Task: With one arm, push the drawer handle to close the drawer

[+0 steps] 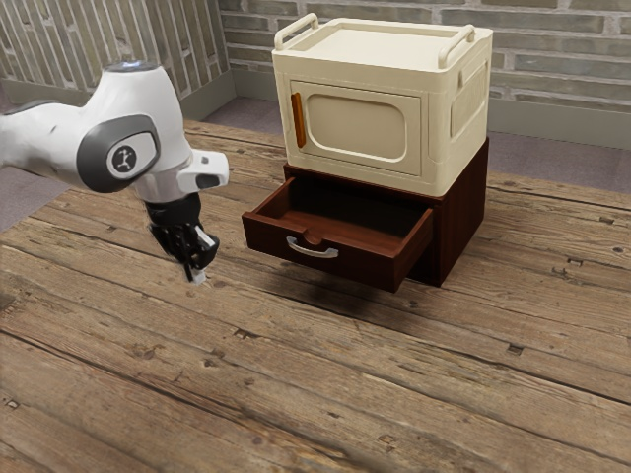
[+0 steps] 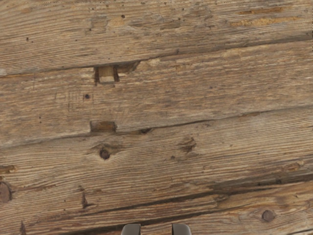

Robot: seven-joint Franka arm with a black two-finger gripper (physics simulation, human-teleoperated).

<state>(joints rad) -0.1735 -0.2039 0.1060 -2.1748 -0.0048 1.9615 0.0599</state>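
Ext cam's back a bit at my arm's point(image 1: 118, 148) side, angled down over the drawer unit point(image 1: 458, 222) + plank table point(image 1: 296, 394). Wrist cam's on my hand point(image 1: 200, 276), facing down, way closer tbh. Both views share the planks btw.

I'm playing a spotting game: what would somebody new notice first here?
The cream storage box with its orange handle, on top of the dark wooden cabinet. Below it, the cabinet's drawer is open, with a silver handle in front. Then the white robot arm, at the exterior view's left.

The dark red-brown drawer point(image 1: 363, 265) juts open from its cabinet point(image 1: 459, 222), a curved silver handle point(image 1: 314, 253) on its front.
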